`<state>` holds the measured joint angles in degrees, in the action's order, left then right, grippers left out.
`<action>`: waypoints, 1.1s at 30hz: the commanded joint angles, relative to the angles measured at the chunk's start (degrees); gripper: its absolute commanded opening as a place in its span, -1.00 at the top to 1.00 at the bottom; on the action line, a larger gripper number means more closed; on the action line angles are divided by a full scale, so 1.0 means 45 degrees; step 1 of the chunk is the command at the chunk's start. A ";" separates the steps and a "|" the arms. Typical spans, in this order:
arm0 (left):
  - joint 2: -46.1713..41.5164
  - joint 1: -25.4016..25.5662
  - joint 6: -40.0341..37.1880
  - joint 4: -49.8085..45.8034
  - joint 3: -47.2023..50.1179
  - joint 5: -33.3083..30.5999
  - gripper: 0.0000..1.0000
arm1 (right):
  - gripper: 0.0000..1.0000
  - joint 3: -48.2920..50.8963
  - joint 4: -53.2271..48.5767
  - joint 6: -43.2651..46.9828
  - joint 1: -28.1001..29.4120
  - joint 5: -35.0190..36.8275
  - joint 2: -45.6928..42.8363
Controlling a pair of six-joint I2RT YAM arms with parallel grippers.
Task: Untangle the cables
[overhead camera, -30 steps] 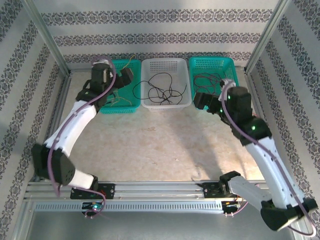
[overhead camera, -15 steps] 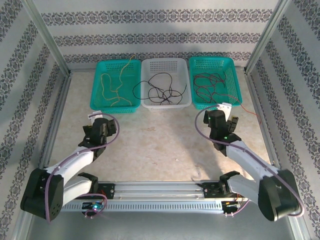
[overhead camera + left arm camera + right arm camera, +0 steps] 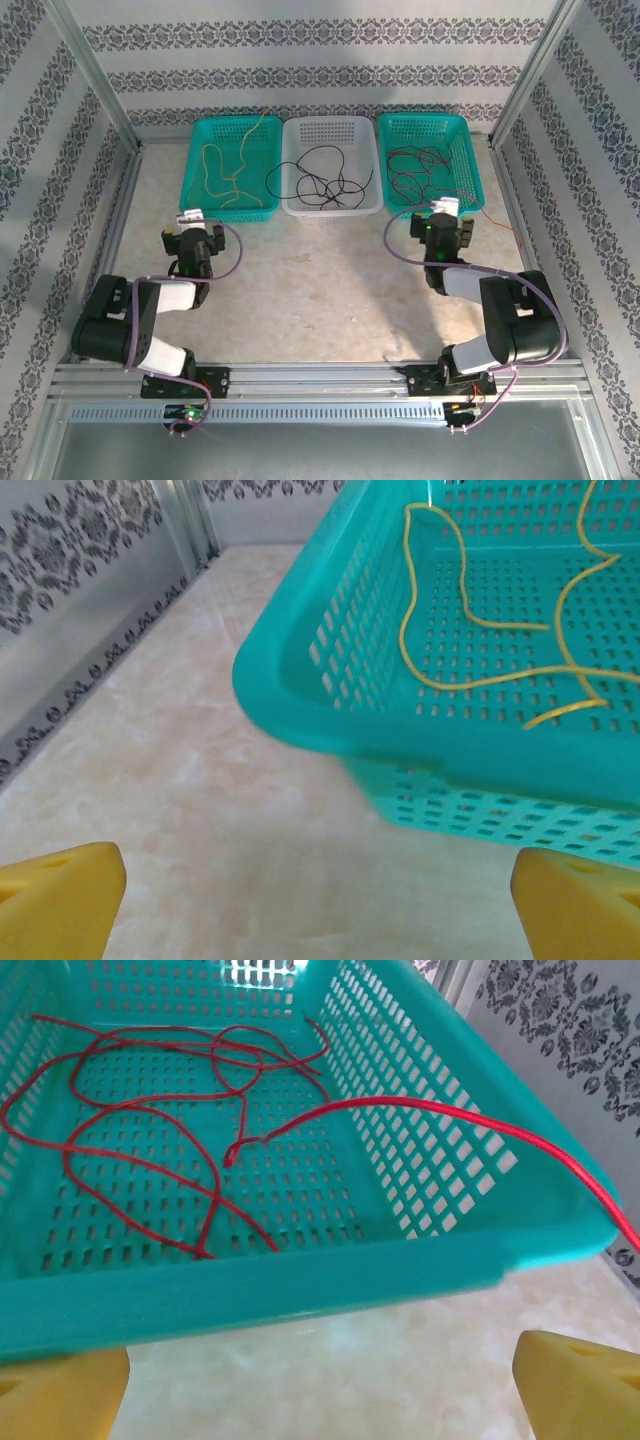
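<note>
1. Step in hand: the sorting looks all but finished. The cables lie apart by colour, one colour to each basket at the far side of the bench.
2. The left tool is spread wide and holds nothing. It hangs low over the bench, just short of the left basket.
3. The right tool is likewise spread and empty, facing the near wall of the right basket.
4. The yellow cable lies in loose curves on the left basket's floor.
5. The black cable lies in overlapping loops in the white basket. Whether a knot is left there cannot be told.
6. The red cable lies looped in the right basket. One end climbs over the right rim and trails outside.
7. Next move, as a judgement: if anything is left, it is that stray red end. The right tool would have to reach round the basket's right side, pinch the thin cable and lift it in without dragging the loops.
</note>
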<state>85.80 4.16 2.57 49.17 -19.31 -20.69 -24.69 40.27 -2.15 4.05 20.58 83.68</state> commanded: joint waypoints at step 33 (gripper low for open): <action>0.1267 -0.0896 -0.0745 0.1201 -0.0650 0.5022 -0.98 | -0.97 0.0590 0.2929 0.0016 -0.0853 -0.4495 0.0937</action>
<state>91.90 0.25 0.36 55.81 -21.15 0.49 -21.02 52.12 -2.15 -0.23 1.78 87.81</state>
